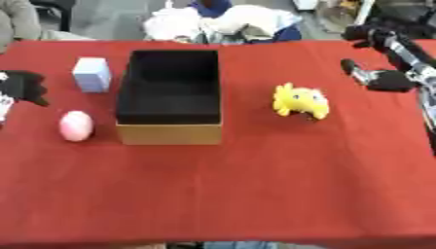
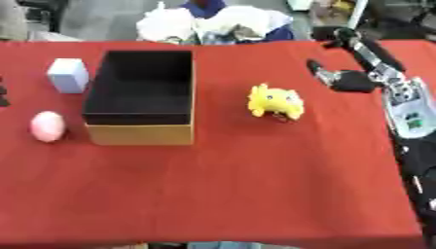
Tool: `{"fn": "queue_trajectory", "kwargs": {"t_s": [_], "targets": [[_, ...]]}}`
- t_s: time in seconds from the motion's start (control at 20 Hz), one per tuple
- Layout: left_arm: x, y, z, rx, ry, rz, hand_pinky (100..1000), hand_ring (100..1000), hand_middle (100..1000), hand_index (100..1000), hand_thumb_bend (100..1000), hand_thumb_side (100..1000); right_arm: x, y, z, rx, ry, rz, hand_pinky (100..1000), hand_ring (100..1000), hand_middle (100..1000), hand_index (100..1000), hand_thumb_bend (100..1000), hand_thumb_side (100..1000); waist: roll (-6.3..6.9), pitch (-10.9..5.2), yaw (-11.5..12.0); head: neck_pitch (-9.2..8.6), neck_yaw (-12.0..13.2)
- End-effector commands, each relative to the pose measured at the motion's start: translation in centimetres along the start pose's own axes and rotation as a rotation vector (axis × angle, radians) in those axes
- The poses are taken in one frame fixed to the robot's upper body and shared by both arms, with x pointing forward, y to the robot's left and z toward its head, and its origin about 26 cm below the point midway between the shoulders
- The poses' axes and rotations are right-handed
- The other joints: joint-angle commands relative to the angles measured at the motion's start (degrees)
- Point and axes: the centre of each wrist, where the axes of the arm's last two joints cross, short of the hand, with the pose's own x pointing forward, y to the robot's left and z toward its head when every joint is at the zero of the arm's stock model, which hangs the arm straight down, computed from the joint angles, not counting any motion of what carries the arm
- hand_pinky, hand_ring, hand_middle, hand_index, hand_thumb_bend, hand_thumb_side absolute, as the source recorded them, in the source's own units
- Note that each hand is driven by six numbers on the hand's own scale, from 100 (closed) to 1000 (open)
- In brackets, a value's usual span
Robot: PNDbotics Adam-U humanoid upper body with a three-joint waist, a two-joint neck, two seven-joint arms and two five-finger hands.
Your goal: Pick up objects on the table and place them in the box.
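On the red counter [image 1: 255, 194], an open box [image 1: 169, 133] stands apparently empty; a yellow toy [image 2: 274, 102] lies to its right, a pink ball [image 1: 76, 125] and pale block [image 1: 92, 74] to its left. Right robot hand [image 2: 336, 78] hovers nearby, finger posture unclear; reaching for the toy seems next.

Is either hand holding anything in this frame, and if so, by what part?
Nothing is held. The right hand hangs beyond the yellow plush toy, apart from it; the left hand is at the left edge, holding nothing.
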Motion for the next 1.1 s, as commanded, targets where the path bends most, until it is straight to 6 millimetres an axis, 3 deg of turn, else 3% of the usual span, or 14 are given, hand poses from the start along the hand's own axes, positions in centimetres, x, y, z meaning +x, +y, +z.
{"fn": "queue_trajectory", "kwargs": {"t_s": [0.05, 0.4, 1.1], "targets": [[0.7, 0.7, -0.3, -0.004, -0.023, -0.023, 627, 535, 549, 728, 213, 860, -0.9, -2.3, -0.3, 0.066, 0.022, 0.082, 840, 885, 842, 929, 261, 522, -0.04, -0.99, 0.1, 0.29, -0.29], [0.6, 0.6, -0.2, -0.011, -0.022, -0.022, 628, 535, 550, 728, 212, 861, -2.3, -1.8, -2.9, 0.202, 0.059, 0.115, 840, 890, 850, 932, 271, 594, 0.06, -1.3, 0.22, 0.29, -0.48], [0.6, 0.4, -0.3, -0.021, -0.024, -0.017, 629, 537, 550, 729, 212, 862, -3.2, 3.7, -5.4, 0.421, 0.163, 0.135, 848, 906, 866, 937, 275, 729, 0.1, -1.54, 0.74, 0.29, -0.97]]}}
